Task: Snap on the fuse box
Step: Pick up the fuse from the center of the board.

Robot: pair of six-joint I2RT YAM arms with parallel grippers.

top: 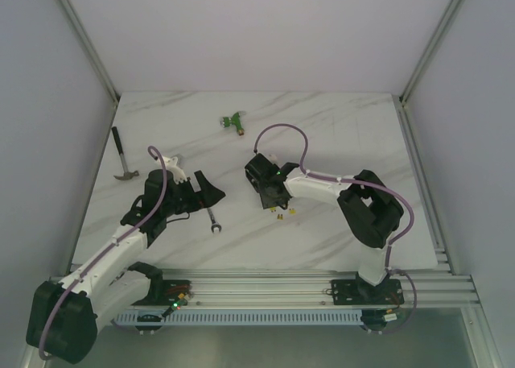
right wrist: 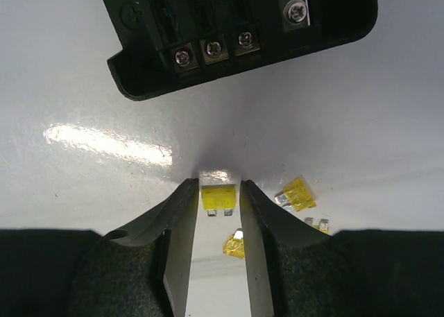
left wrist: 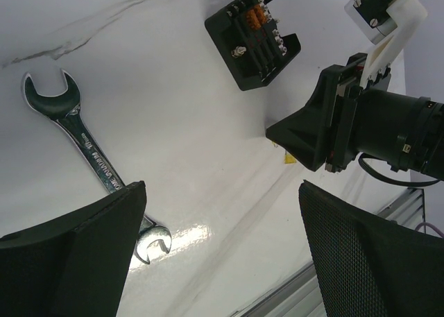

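The fuse box [top: 257,173] is a black square box lying open on the table, with orange fuses inside and no lid seen. It also shows in the left wrist view [left wrist: 253,36] and at the top of the right wrist view [right wrist: 236,32]. My right gripper [right wrist: 220,195] is just in front of the box with its tips at the table, partly open around a small yellow fuse [right wrist: 219,197]. In the top view, the right gripper [top: 272,200] partly covers the box. My left gripper [top: 205,191] hangs open and empty to the left of the box, above the table [left wrist: 222,220].
Loose yellow fuses [right wrist: 297,193] lie beside the right fingers and show in the top view [top: 283,213]. A wrench [left wrist: 76,130] lies under the left gripper [top: 213,221]. A hammer [top: 121,155] is at the far left. A green connector [top: 233,122] is at the back.
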